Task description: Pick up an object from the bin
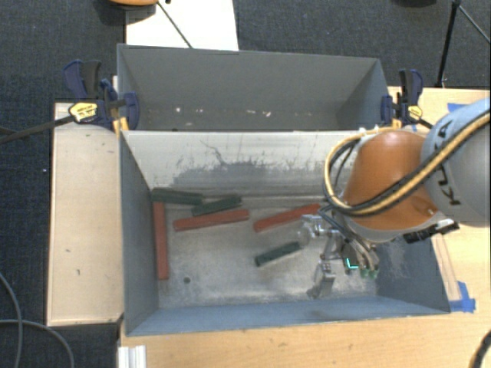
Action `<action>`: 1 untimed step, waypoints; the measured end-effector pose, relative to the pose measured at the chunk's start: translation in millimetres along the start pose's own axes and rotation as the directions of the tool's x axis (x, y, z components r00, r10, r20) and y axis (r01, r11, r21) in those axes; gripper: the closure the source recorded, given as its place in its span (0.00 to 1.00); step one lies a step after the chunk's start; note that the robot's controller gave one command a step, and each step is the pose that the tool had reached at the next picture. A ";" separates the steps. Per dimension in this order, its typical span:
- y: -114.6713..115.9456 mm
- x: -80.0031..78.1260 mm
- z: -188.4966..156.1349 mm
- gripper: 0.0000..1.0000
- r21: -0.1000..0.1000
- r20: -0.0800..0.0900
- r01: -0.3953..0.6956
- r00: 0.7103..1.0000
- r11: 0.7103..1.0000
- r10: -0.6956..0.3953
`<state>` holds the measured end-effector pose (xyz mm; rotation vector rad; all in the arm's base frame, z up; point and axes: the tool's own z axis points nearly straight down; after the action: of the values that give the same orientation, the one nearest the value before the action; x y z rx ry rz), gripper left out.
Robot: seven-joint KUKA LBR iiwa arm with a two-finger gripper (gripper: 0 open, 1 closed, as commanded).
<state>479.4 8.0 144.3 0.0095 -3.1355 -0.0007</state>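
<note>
The claw (328,271) hangs low in the bin (230,286), just right of a short dark green stick (278,253) lying flat near a red stick (285,218) (spread or pressed together, I cannot tell), probably low so it can grab one.

The grey metal bin (230,294) carried six thin sticks on its flat floor. A long red stick (160,240) lay close along the left wall, pointing from the back to the front. At its far end a dark green stick (176,198) lay near the back wall, and a second green stick (217,204) lay just beside it, perhaps touching it. Directly in front of these a middle red stick (211,219) lay almost crosswise. To the right of it was a tilted red stick (285,218). A short green stick (278,254) lay in front of that one, apart from it. The floor itself was pale and scratched.
</note>
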 end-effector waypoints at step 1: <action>0.0 -2.0 -3.4 0.00 0.000 0.008 0.000 1.000 1.000 0.000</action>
<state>481.4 8.0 147.7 0.0090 -3.1433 -0.0009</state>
